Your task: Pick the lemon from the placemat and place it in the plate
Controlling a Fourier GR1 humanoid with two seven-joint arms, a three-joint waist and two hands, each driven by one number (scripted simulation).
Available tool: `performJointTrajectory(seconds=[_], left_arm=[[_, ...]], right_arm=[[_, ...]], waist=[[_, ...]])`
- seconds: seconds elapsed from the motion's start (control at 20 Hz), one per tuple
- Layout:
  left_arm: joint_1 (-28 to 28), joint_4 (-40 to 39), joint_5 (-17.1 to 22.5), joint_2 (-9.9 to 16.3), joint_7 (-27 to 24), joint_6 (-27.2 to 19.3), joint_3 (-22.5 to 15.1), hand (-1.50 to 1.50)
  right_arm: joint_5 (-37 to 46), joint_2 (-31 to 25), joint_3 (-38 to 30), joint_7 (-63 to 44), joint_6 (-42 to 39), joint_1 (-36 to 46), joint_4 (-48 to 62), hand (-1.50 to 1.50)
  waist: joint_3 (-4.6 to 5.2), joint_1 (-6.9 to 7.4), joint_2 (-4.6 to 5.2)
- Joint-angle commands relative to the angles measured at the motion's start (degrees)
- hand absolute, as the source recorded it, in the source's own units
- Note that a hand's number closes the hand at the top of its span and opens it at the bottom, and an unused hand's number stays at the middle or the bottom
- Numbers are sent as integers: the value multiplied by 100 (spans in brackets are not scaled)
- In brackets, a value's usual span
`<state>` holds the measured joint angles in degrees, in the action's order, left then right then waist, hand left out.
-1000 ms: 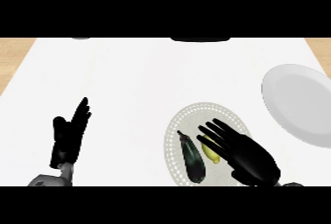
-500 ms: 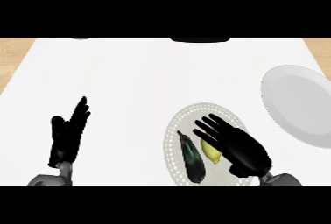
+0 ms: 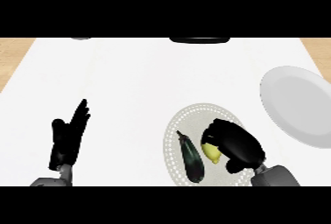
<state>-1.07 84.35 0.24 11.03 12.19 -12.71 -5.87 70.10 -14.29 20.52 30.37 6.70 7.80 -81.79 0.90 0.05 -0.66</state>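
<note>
A yellow lemon (image 3: 211,152) lies on a round pale placemat (image 3: 187,114) at the lower middle-right of the counter. My right hand (image 3: 237,144) sits over the lemon's right side with its fingers curled down around it, hiding much of it. A dark eggplant (image 3: 191,157) lies on the placemat just left of the lemon. The grey plate (image 3: 297,105) stands at the right edge, apart from the placemat. My left hand (image 3: 68,135) rests open at the lower left, fingers pointing up.
A dark object (image 3: 199,40) sits at the counter's far edge, with a small grey thing (image 3: 80,38) at the far left. Wooden floor (image 3: 14,54) shows past the white counter's left and right sides.
My right hand's fingers have curled from straight down onto the lemon, and the hand has moved slightly left and away from me. The left hand has stayed still.
</note>
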Motion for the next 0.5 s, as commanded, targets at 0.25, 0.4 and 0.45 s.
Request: performJointTrajectory(seconds=[0.25, 0.4, 0.45], left_arm=[[-230, -230, -184, -128, 56, -43, 105, 0], [-157, 174, 51, 124, 194, 181, 214, 0], [-82, 114, -56, -109, 125, 22, 46, 0]], right_arm=[[24, 218, -475, 420, 1108, 163, 636, 150], [-512, 422, -1572, -1233, -248, 415, 770, 150], [-616, 586, -1867, -1709, -344, 433, 997, 150]], waist=[[-92, -6, 78], [-87, 3, 105], [-86, -9, 148]])
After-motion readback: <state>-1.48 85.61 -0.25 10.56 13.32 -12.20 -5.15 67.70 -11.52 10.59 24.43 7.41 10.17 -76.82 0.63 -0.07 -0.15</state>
